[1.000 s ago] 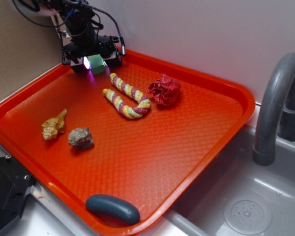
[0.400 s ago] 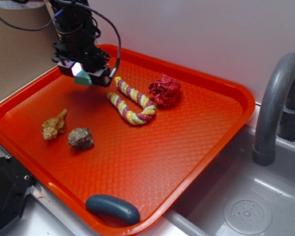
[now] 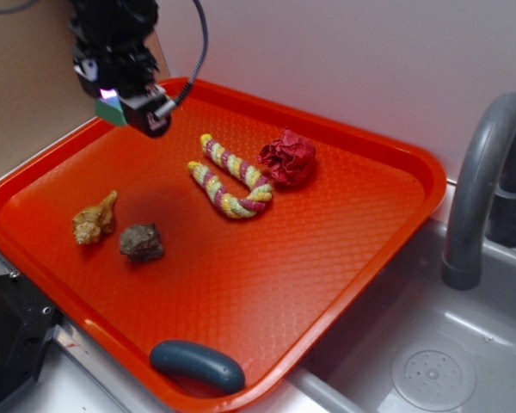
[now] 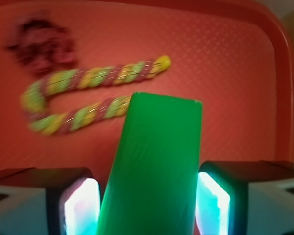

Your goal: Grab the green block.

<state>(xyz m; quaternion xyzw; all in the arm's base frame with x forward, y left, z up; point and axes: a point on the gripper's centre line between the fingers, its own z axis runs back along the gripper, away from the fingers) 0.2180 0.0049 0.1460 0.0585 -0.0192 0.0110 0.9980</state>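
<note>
The green block [image 4: 154, 166] fills the middle of the wrist view, standing between the two glowing pads [image 4: 81, 210] and tilted a little to the right. My gripper [image 4: 147, 208] is shut on it. In the exterior view the gripper [image 3: 113, 105] hangs in the air over the tray's far left corner, and only a small green edge of the block [image 3: 109, 110] shows under the black fingers. The block is lifted off the orange tray [image 3: 267, 284].
On the tray lie a yellow-and-pink rope [image 3: 228, 181], a red crumpled ball [image 3: 288, 157], a tan shell [image 3: 95, 219], a brown stone [image 3: 142, 243] and a dark blue-grey oblong piece [image 3: 198, 365]. A grey faucet [image 3: 486, 189] and sink [image 3: 430, 370] are at right.
The gripper has risen and moved left with the green block held in it. The rope shifted slightly early on.
</note>
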